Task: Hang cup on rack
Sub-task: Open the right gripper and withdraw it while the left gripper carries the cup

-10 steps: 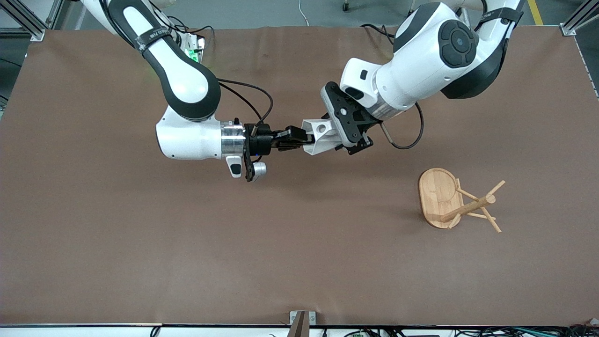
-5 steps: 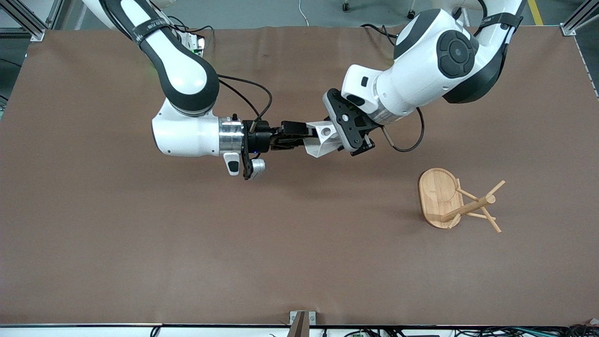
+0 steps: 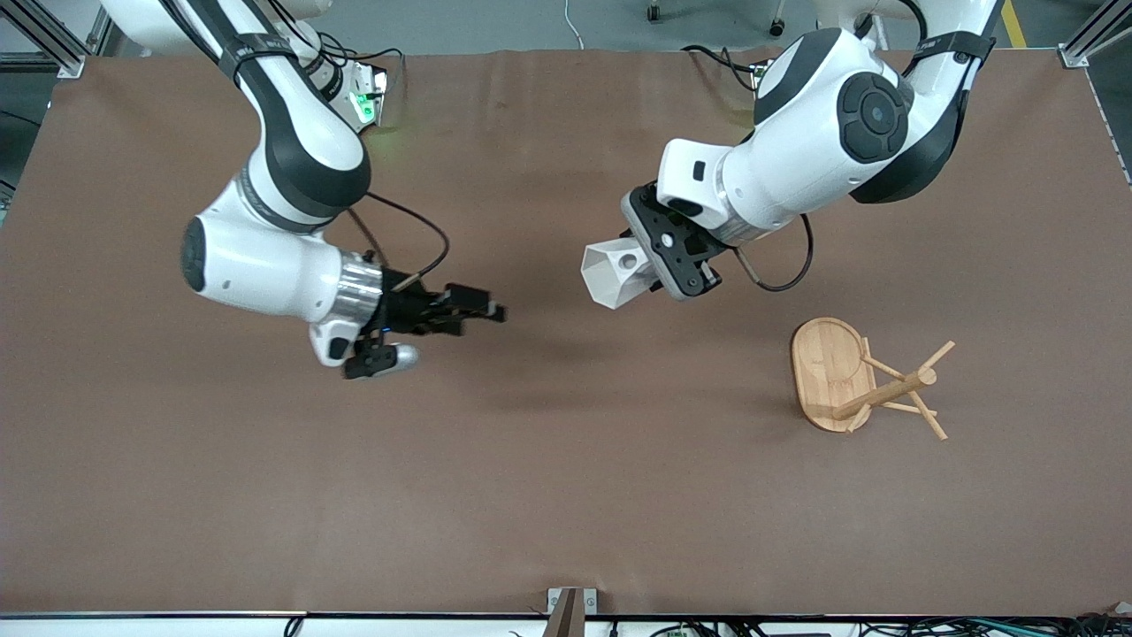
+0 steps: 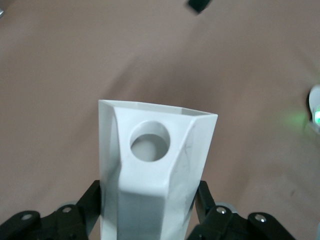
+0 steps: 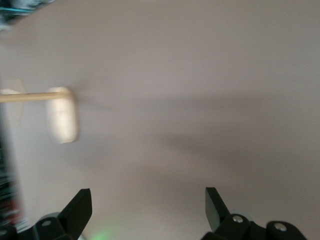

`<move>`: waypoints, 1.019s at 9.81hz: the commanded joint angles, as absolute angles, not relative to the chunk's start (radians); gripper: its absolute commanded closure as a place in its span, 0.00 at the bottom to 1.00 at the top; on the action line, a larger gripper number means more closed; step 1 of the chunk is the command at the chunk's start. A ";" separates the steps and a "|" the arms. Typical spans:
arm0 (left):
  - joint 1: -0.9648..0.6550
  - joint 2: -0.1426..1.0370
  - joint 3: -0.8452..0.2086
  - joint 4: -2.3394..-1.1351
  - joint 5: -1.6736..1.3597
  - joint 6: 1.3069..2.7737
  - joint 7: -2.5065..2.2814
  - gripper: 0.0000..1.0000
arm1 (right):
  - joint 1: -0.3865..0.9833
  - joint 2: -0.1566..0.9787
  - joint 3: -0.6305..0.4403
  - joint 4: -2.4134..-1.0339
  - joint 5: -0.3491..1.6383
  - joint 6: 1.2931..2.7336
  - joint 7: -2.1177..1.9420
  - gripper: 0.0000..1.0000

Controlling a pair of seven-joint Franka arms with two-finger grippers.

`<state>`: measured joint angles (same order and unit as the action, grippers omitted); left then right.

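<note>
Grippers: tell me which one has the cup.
The left gripper, over mid-table, is shut on the white cup; the right gripper hangs open and empty.

the cup [image 3: 612, 272] looks like matt white plastic, smooth with faint scuffs. the rack [image 3: 862, 379] is pale bamboo wood, satin-smooth. the surface [image 3: 566, 460] is a matt brown covering. each end effector is black matt plastic; arm shells gleam glossy white.

From where I stand, no lettering, label, brand or number is readable on anything here; the arm's strap print is too small to read.
</note>
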<state>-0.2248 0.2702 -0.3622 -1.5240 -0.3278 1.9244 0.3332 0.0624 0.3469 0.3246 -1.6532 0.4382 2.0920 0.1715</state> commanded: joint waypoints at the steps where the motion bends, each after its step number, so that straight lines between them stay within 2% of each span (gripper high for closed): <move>1: -0.213 0.249 -0.360 -1.508 -0.231 1.891 0.087 1.00 | 0.060 0.261 0.173 -1.675 0.246 1.982 0.210 0.00; 4: -0.172 0.249 -0.362 -1.526 -0.218 1.853 -0.074 1.00 | 0.061 0.175 -0.001 -1.658 -0.103 1.967 0.203 0.00; 6: -0.149 0.249 -0.360 -1.566 -0.216 1.855 -0.094 1.00 | 0.060 0.092 -0.050 -1.638 -0.117 1.892 0.161 0.00; 7: -0.121 0.238 -0.360 -1.600 -0.216 1.859 -0.074 1.00 | 0.058 0.042 -0.072 -1.634 -0.109 1.797 0.155 0.00; 9: -0.106 0.165 -0.321 -1.745 -0.206 1.938 0.018 1.00 | 0.017 -0.032 -0.062 -1.603 -0.072 1.670 0.156 0.00; 10: -0.103 0.135 -0.296 -1.819 -0.207 1.975 0.091 1.00 | 0.011 -0.035 -0.069 -1.535 -0.025 1.587 0.153 0.00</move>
<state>-0.1082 0.2097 -0.3247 -1.6646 -0.2182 1.9124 0.0181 0.0327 -0.0156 -0.0746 -1.5830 -0.0681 1.6582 0.1597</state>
